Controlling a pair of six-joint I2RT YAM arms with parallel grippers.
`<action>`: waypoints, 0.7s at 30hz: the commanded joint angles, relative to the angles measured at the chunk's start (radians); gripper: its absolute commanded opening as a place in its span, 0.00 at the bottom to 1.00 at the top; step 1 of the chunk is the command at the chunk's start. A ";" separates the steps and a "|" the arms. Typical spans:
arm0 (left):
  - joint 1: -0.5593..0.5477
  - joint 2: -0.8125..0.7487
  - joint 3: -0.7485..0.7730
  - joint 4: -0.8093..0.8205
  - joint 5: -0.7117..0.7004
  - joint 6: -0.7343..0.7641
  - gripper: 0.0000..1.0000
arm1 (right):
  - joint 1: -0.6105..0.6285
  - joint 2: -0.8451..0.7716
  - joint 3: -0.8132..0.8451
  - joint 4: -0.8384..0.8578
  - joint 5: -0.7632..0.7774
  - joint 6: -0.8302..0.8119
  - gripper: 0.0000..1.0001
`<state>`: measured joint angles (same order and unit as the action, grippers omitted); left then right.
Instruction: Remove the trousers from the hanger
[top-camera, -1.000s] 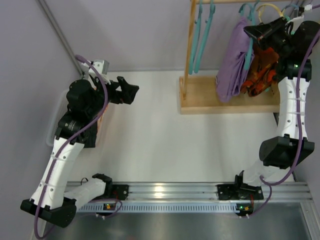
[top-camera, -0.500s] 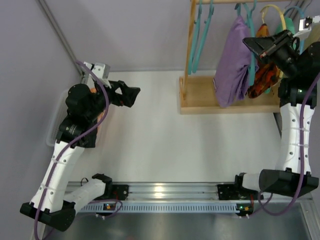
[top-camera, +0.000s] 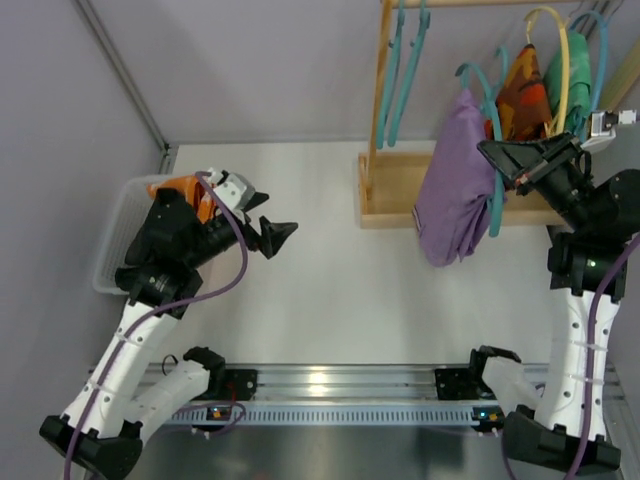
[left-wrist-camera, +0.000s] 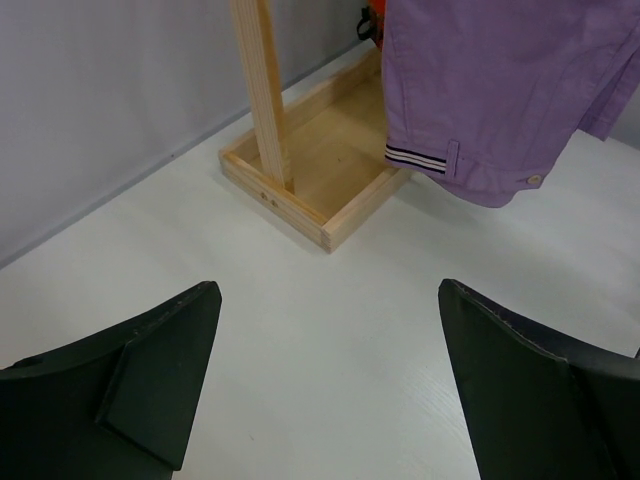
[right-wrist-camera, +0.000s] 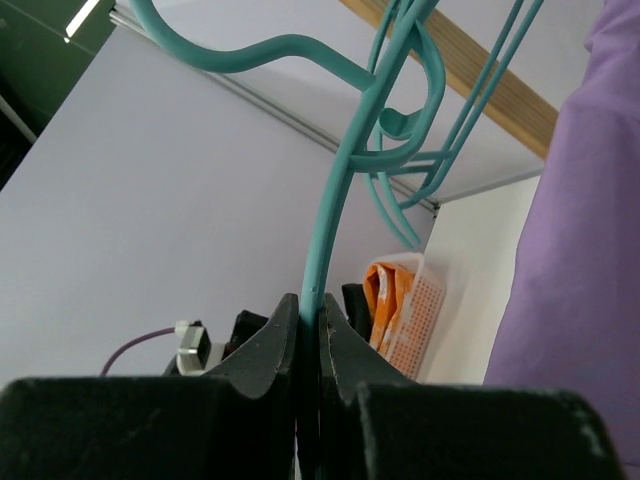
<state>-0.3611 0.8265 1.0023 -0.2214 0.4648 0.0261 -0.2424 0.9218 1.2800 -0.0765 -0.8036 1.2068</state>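
Near left, the left gripper (top-camera: 272, 236) hovers over the table, fingers spread wide. At right, the right gripper (top-camera: 503, 160) pinches a teal hanger (right-wrist-camera: 332, 225) carrying the purple trousers (top-camera: 452, 190) before the wooden rack (top-camera: 390, 205). Farther back hang the patterned trousers (top-camera: 520, 98) and the green trousers (top-camera: 556, 95).

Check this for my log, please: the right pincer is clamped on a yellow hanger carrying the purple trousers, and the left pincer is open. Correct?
Wrong on one point: the hanger is teal, not yellow, as the right wrist view shows. The right pincer is clamped on it, it carries the purple trousers, and the left pincer is open.
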 joint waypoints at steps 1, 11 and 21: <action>-0.064 -0.007 -0.047 0.140 0.032 0.083 0.96 | -0.015 -0.101 0.021 0.101 0.027 0.022 0.00; -0.574 0.121 -0.189 0.483 -0.394 0.201 0.94 | -0.014 -0.224 0.045 -0.046 0.149 0.031 0.00; -0.857 0.456 0.007 0.781 -0.589 0.242 0.86 | -0.015 -0.244 0.096 -0.074 0.162 0.063 0.00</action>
<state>-1.1877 1.2419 0.9138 0.3569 -0.0566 0.2558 -0.2451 0.7006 1.3098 -0.2714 -0.6724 1.2602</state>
